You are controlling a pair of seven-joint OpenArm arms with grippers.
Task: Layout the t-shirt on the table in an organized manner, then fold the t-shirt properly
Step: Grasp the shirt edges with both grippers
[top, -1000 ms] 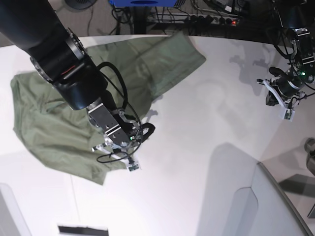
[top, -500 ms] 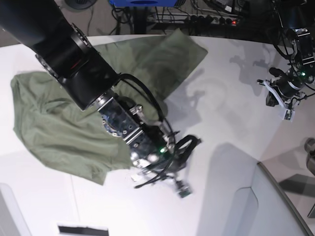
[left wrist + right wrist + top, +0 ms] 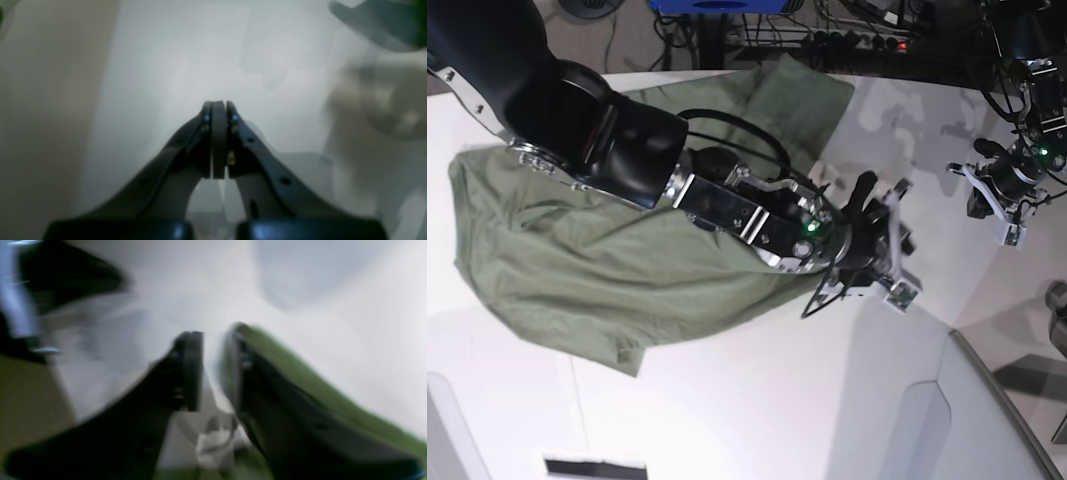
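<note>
The olive-green t-shirt lies wrinkled on the left half of the white table, with one edge stretched rightward under my right arm. My right gripper hovers near the table's middle. In the blurred right wrist view its jaws stand apart with white table showing between them, and green cloth hangs along the outside of one finger. My left gripper hangs at the far right, away from the shirt. Its pads are pressed together on nothing.
A raised grey-white panel with a dark rim fills the lower right corner. Cables and a power strip lie beyond the table's far edge. A dark strip sits at the near edge.
My right arm has swept from the shirt's lower hem to the right across the table, pulling cloth along, and its jaws have parted. The left arm has not moved.
</note>
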